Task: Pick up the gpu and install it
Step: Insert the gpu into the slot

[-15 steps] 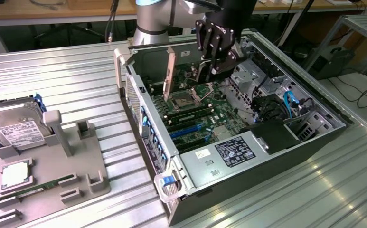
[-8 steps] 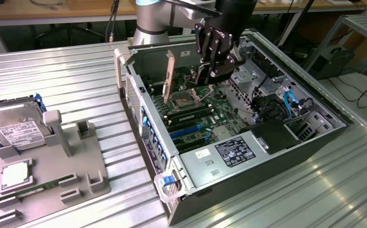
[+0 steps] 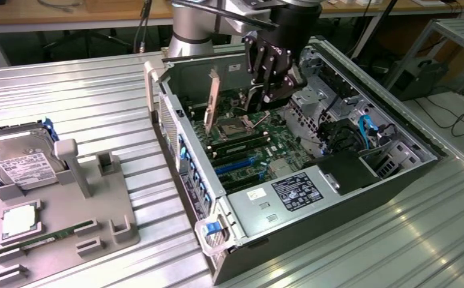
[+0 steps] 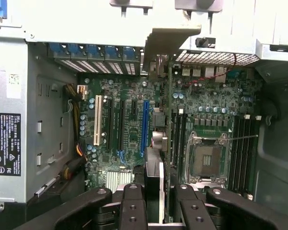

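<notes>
So the pickup part looks done to us. The gpu [image 4: 159, 143] is off the bench and sits edge-on between the fingers [image 4: 134, 211], which are closed partway onto it — a narrow grip on a thin card, not a full close. In the wrist view we see the card running straight out ahead of the fingers, with its pale bracket [image 4: 170, 43] at the far end, up against the case's rear slot openings.

What's left is the install itself. The card hangs inside the open computer case [image 3: 215, 240] over the motherboard [image 4: 206, 110], and we'd say it lines up roughly with the gap between the blue slot [image 4: 144, 127] on one side of the fingers and the CPU socket [image 4: 205, 160] on the other. Whether its edge has met a slot yet we honestly can't tell, since the card hides its own bottom edge.

Pose-wise, the exterior view shows the arm reaching in from behind the case, wrist pointed down, the gripper [image 3: 268, 90] up near the rim of the open chassis — well above the board.

The grey parts tray [image 3: 63, 228] with the hard drive [image 3: 20, 162] is well apart from the fingers, out on the bench [image 3: 80, 96].
</notes>
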### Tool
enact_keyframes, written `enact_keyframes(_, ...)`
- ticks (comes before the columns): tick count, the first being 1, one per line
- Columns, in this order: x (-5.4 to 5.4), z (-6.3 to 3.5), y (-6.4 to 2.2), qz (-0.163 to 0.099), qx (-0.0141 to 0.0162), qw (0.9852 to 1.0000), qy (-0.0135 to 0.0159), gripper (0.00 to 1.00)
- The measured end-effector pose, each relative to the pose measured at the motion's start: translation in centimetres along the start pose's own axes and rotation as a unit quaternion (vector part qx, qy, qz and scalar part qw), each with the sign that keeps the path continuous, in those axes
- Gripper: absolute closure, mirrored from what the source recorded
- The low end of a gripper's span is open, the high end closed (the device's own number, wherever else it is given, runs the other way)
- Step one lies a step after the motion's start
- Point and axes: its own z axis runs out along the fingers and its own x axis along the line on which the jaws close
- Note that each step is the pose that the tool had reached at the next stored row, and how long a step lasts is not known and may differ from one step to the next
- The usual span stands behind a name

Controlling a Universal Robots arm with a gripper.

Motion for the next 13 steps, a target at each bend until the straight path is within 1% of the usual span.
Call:
enact_keyframes(3,0.0,0.26,-0.02,0.0,-0.0006,1.0,-0.0001,0.72)
enact_keyframes(13,0.01,0.82,-0.06,0.0,-0.0008,1.0,-0.0001,0.72)
